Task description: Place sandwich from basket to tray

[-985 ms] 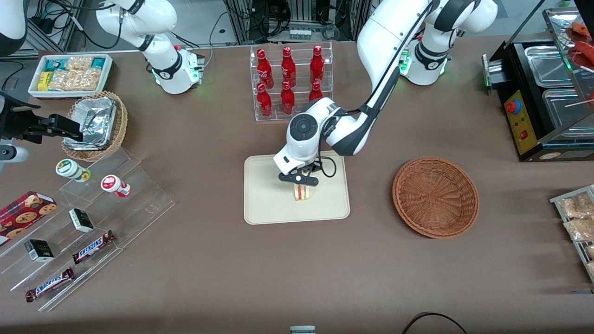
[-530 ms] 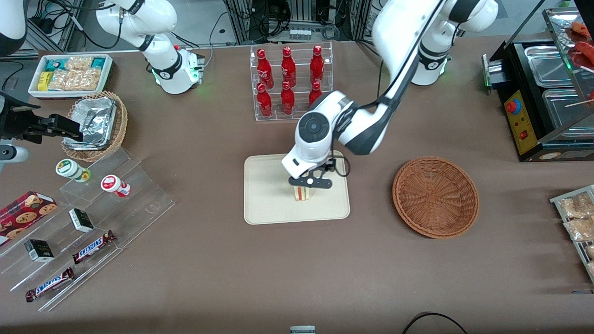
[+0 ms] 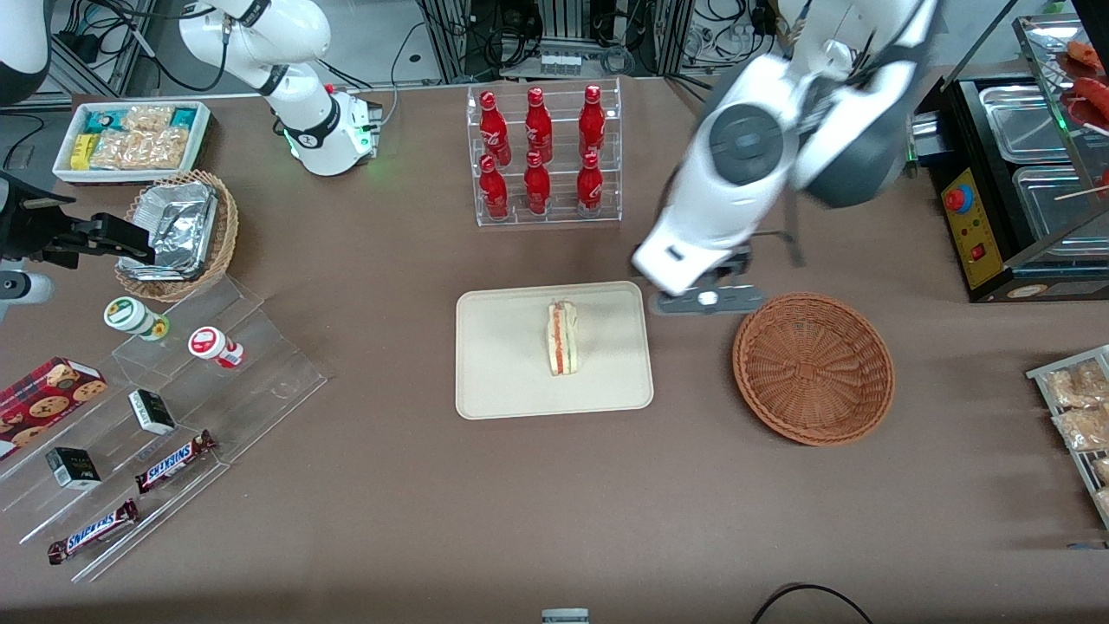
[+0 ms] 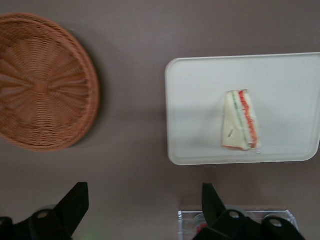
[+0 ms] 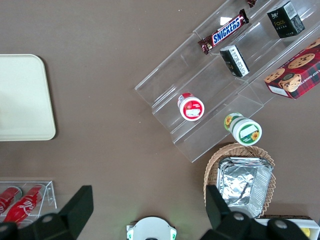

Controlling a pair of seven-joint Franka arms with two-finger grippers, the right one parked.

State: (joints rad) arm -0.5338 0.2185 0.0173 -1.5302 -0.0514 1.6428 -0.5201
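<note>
- Cream-beige plastic forms the tray [image 3: 502, 381], a flat rectangle with rounded corners and a low rim, which is seen lying on the brown table [image 3: 554, 503] nearer to the front camera than the clear rack of red bottles [image 3: 544, 154].
- On the tray the sandwich [image 3: 561, 337] is seen resting, a white triangular wedge with its orange-red and green filling edge shown along its length; in the left wrist view the same sandwich [image 4: 240, 121] is shown inside the rim of the tray [image 4: 190, 100], free of any contact with the arm.
- Beside the tray, toward the working arm's end of the table, the round reddish-brown wicker basket [image 3: 813, 368] is shown with nothing in it; tray and basket are set apart by a strip of bare table.
- The pincer [image 3: 706, 301] is held raised above the table, over the gap between the tray and the basket, close to the basket's rim; its two dark fingers [image 4: 72, 206] are seen spread wide apart with nothing between them.
- Toward the parked arm's end of the table, a stepped clear display with snack bars [image 3: 170, 461] and a lighter wicker basket of foil containers [image 3: 178, 232] are shown.
</note>
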